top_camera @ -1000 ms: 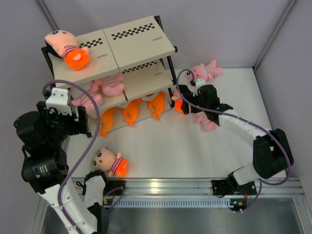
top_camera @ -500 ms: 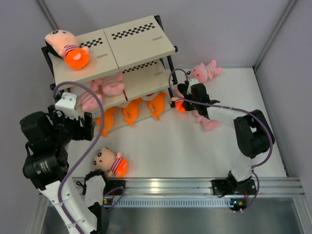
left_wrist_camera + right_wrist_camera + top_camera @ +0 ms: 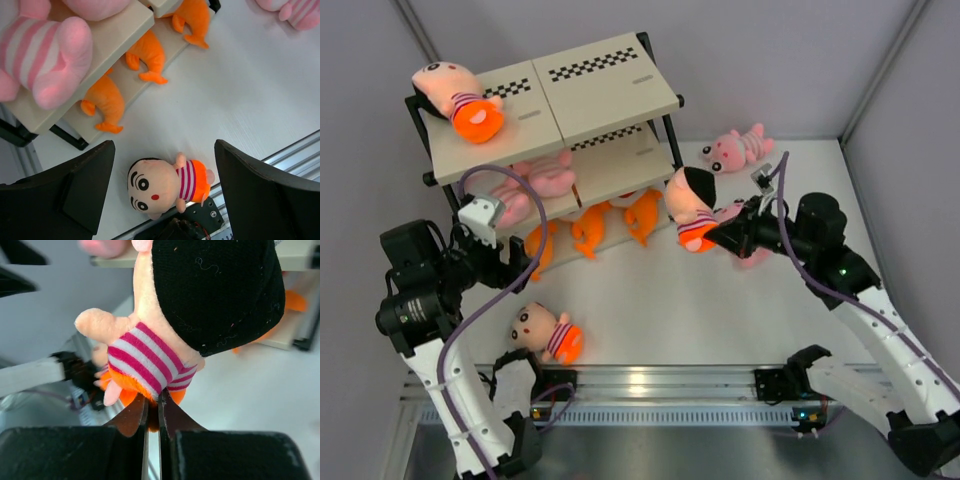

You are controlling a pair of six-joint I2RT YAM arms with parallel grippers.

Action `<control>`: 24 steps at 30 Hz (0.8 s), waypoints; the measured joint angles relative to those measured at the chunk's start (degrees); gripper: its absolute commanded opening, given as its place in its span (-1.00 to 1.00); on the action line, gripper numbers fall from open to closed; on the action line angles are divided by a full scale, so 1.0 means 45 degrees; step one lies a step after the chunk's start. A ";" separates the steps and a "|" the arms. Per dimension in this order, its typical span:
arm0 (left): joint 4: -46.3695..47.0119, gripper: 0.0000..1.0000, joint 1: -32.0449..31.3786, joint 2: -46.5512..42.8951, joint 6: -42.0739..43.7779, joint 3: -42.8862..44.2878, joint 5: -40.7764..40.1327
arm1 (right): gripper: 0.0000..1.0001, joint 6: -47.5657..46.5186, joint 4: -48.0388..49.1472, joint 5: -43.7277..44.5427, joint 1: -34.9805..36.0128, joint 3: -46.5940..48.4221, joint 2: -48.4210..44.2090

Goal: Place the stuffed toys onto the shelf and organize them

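Note:
The shelf (image 3: 610, 88) stands at the back left. A doll (image 3: 460, 100) lies on its top board, pink striped animals (image 3: 535, 180) on the middle one, orange fish (image 3: 590, 230) on the lowest. My right gripper (image 3: 717, 238) is shut on the orange bottom of a second doll (image 3: 688, 203) and holds it above the table, right of the shelf; the wrist view shows its striped shirt (image 3: 150, 360) above the pinching gripper (image 3: 152, 410). My left gripper (image 3: 164, 150) hangs open above a third doll (image 3: 165, 185) lying near the front rail (image 3: 545, 332).
A pink striped animal (image 3: 735, 148) lies on the table at the back right. Another pink toy (image 3: 748, 256) lies partly under my right arm. The aluminium rail (image 3: 700, 380) with the arm bases runs along the front edge. Grey walls close in both sides.
My right gripper shut on the doll by the shelf's foot and raised it as the arm drew back to the right. My left arm moved right and down over the doll on the table.

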 measured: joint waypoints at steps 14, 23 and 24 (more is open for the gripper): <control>-0.0015 0.91 0.0000 -0.1477 0.1229 -0.1001 0.3672 | -1.00 0.3104 0.2613 -0.4585 0.5280 0.2346 0.3123; 0.0000 0.94 -0.0087 -0.1681 0.1719 -0.1166 0.4614 | -1.00 0.3546 0.4095 -0.4901 0.6441 0.4299 0.5416; 0.0005 0.94 -0.0087 -0.1681 0.1744 -0.1141 0.4809 | -1.00 0.3555 0.4133 -0.4954 0.6441 0.4386 0.5498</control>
